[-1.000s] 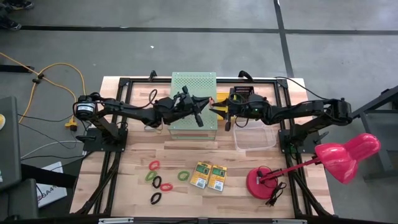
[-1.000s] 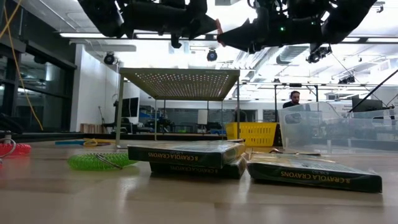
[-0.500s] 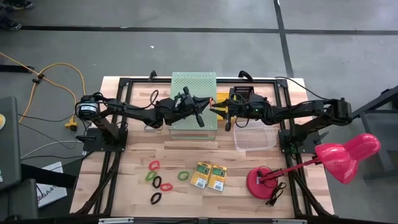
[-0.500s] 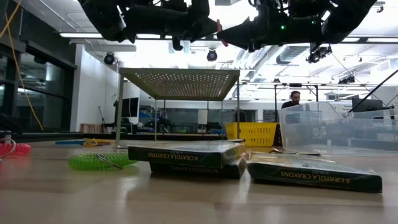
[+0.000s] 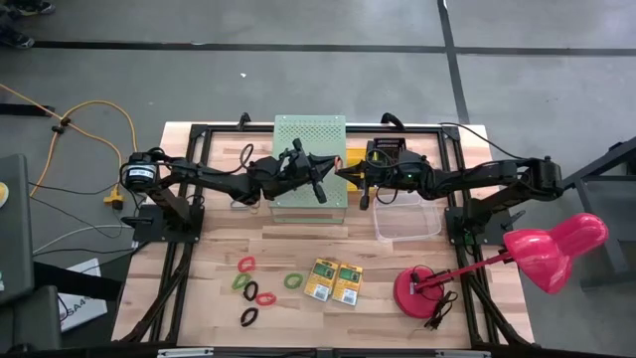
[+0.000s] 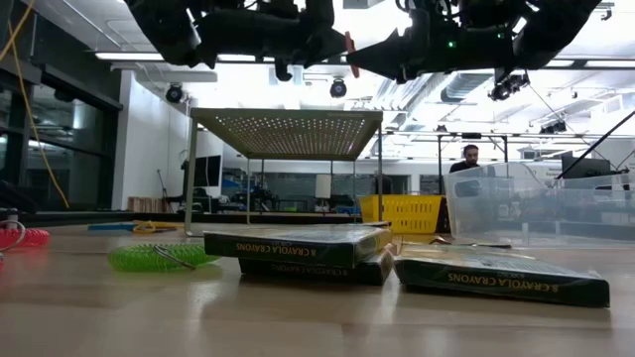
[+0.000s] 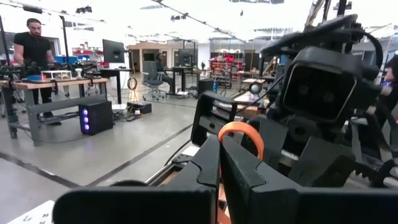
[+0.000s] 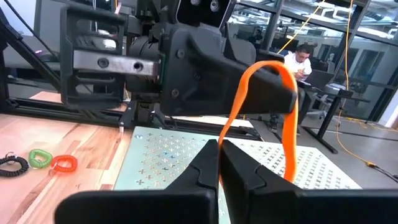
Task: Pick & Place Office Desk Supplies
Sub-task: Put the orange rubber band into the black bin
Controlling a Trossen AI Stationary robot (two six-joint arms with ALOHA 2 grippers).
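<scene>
An orange elastic band [image 8: 287,124] hangs in the air over the pale-green perforated box [image 5: 310,139], between my two grippers. My left gripper [image 5: 332,165] comes from the table's left and is shut on the band. My right gripper [image 5: 344,171] comes from the right, tip to tip with it, and is also shut on the band. On the table near its front edge lie red [image 5: 245,264], green [image 5: 293,280] and black [image 5: 249,317] band loops. Beside them three yellow-and-green crayon boxes [image 5: 319,281] [image 5: 348,283] lie flat, the left two stacked. My left gripper pinches one end of the orange band between its two shut fingers, and the band's loop [image 7: 244,132] sticks out past the fingertips. The fingers lie about level, coming from the table's left. The band is lifted clear above the green box. My right gripper pinches one strand of the orange band [image 8: 230,124] between its two fingertips, level, from the table's right. From there the strand runs fairly straight up to my left gripper's fingers [image 8: 205,68]. The other strand hangs down beside it.
A clear plastic container [image 5: 407,214] stands just right of the green box, below my right arm. A pink desk lamp [image 5: 552,249] on a round base [image 5: 417,291] stands at the right front. Bare wood lies between the green box and the supplies.
My right gripper has shut on the orange band that my left gripper holds out. Both arms have stayed in place above the green box.
</scene>
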